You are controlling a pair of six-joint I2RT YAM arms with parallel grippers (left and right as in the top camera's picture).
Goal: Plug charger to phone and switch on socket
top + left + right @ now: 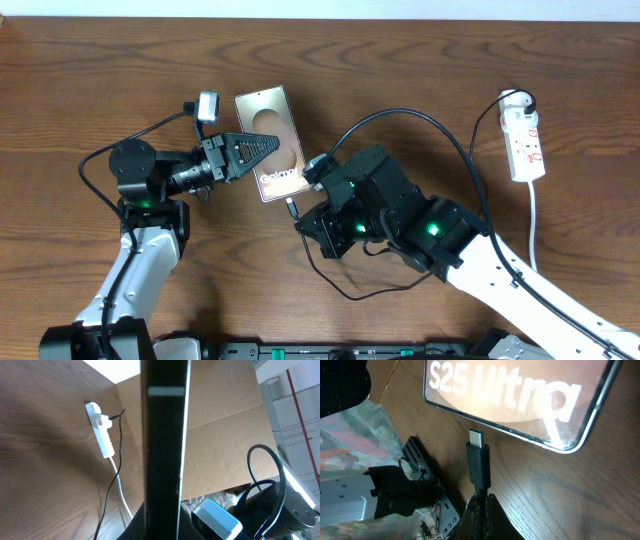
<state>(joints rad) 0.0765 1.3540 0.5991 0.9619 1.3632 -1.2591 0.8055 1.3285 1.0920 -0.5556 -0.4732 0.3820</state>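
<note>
The dark right fingers [496,521] are closed on the charger [478,462], a long thin black cable. They pinch it just behind its small black connector, so the connector juts out past the fingertips with its silver end bare. That end points at the short bottom edge of the phone [520,395], a slim glossy bronze-grey slab lettered "S25 Ultra" in white. The end lies just short of the edge, with a sliver of the brown wooden surface [580,500] showing between metal and phone, so it is not inserted.

From overhead, the phone lies slantwise just beyond the right fingers, its lettered end nearest them. The black left fingers [248,150] are closed on the phone from its left long side, the upper one lying across the face over the pale oval mark. The left wrist view shows the phone edge-on as a dark bar through the middle. The phone is lifted well clear of the surface.

The cable loops around the right arm and runs to the far right. There its black plug head [526,100] sits in the far end of the socket [526,145], a narrow white plastic power strip with red switch marks, well apart from both arms. A white cord [533,225] trails from the socket's near end.
</note>
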